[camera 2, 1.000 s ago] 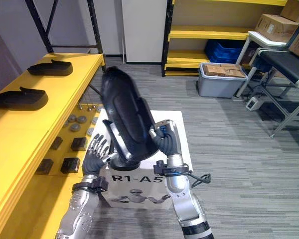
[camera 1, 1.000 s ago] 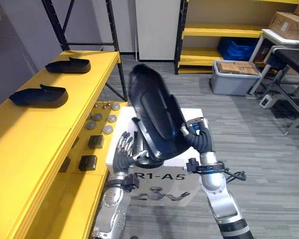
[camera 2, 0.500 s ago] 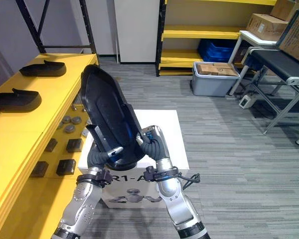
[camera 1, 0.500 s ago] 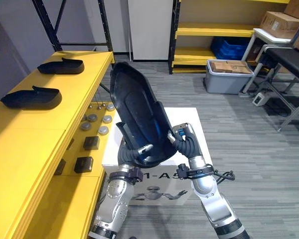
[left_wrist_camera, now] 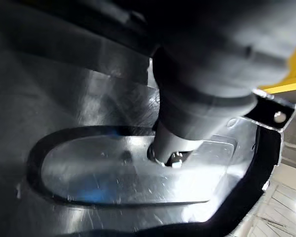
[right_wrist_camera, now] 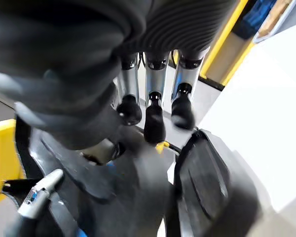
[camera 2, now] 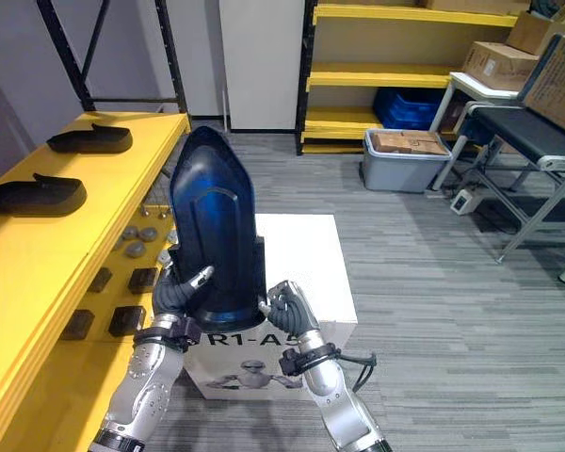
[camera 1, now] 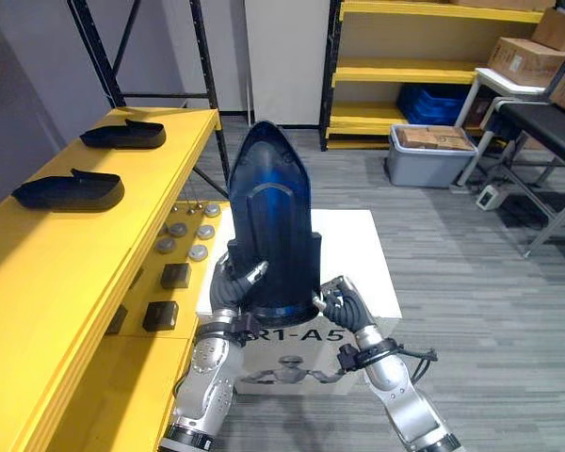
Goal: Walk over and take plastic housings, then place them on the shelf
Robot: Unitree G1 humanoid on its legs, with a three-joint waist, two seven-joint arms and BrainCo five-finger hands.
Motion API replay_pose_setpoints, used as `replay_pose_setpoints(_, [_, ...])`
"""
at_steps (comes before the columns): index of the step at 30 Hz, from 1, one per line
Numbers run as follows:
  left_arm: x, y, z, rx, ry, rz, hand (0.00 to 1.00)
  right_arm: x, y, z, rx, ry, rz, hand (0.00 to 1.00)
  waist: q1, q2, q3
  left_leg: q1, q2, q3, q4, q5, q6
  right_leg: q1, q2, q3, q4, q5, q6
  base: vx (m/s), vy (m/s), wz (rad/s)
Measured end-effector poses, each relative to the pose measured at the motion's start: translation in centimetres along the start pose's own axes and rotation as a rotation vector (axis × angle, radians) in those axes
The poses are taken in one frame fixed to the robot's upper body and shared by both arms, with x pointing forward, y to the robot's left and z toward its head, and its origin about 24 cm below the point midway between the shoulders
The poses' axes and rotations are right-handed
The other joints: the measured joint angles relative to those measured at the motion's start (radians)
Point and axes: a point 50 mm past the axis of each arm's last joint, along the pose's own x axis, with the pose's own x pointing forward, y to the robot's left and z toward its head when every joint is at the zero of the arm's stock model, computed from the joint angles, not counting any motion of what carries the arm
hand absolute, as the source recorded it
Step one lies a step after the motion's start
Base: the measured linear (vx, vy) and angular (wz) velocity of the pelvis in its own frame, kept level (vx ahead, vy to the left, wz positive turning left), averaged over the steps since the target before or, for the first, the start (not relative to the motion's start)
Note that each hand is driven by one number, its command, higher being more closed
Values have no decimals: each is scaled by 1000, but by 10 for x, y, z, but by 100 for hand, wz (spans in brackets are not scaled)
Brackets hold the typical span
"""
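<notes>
A large dark plastic housing [camera 1: 273, 226] stands upright in the middle of the frame, its pointed end up and its broad end down, held off the ground between the two hands. The left robot hand [camera 1: 228, 288] is at the lower left of the housing, its fingers curled behind the edge and its silver thumb laid across the front face, so it is clamped on the part. The right robot hand [camera 1: 340, 301] is at the lower right corner, fingers curled; in its wrist view the dark fingertips hang free, clear of the housing's rim. Below and behind the housing sits a white box [camera 1: 363, 250], closed, with print on its near side.

Along the left of the frame runs the yellow shelf [camera 1: 56, 282]. On its top level lie two more black housings, well apart from each other: the nearer housing [camera 1: 69, 190] at mid left and the farther housing [camera 1: 124, 136] toward the upper left. On a lower level, just left of the white box, lie several round grey discs [camera 1: 190, 235] and, nearer the bottom of the frame, dark blocks [camera 1: 175, 275].

At the upper right a grey bin [camera 1: 431, 162] stands on the floor with a brown carton [camera 1: 429, 137] in its open top. Behind it, on the lowest level of a yellow rack [camera 1: 405, 71], is a blue crate [camera 1: 435, 98]; what it holds cannot be told. A closed cardboard box [camera 1: 525, 55] rests on a white surface [camera 1: 494, 83] at the far upper right.
</notes>
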Motion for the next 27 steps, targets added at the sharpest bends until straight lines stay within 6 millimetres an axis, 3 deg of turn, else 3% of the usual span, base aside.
replay_pose_setpoints(4, [0,-2,2,17,-12,-21,100,-1,-4,-2,22,13,-10,0,0,0,0,0,-1,0,0,1,0,0,0,-1,0,0,0,0,0,0])
replay_pose_setpoints(7, [1,-5,6,7,-39,-31,100,1,-15,10,55,-38,-52,0,0,0,0,0,0,0,0,1,0,0,0,-1,0,0,0,0,0,0])
replay_pose_setpoints(12, [-3,-19,6,18,-59,-92,100,3,-67,62,183,-301,-260,0,7,-1,0,1,0,2,0,1,0,0,0,2,0,0,1,0,0,0])
replay_pose_setpoints(16, [-9,-5,3,84,-50,-50,100,-6,-111,71,262,-396,-465,0,-3,-1,0,5,2,9,0,0,-1,0,1,6,1,0,1,0,0,-5])
replay_pose_setpoints(21, [-15,14,2,140,-44,32,100,-23,-144,61,433,-431,-606,0,-16,-2,3,6,5,14,0,-4,-6,-1,4,10,-2,1,1,0,0,0])
replay_pose_setpoints(24, [-15,19,4,149,-54,56,100,-35,-160,47,440,-402,-697,0,-17,-3,3,6,5,15,0,-7,-9,-1,4,11,-4,1,1,0,0,0])
replay_pose_setpoints(26, [-19,26,8,155,-67,87,100,-49,-170,19,422,-287,-785,0,-21,-4,4,5,5,16,0,-8,-10,-1,4,11,-6,1,1,0,0,0])
replay_pose_setpoints(27, [-21,32,12,165,-78,113,100,-61,-172,-8,417,-159,-841,0,-25,-3,6,4,5,16,0,-9,-11,-1,4,11,-7,1,1,0,0,0])
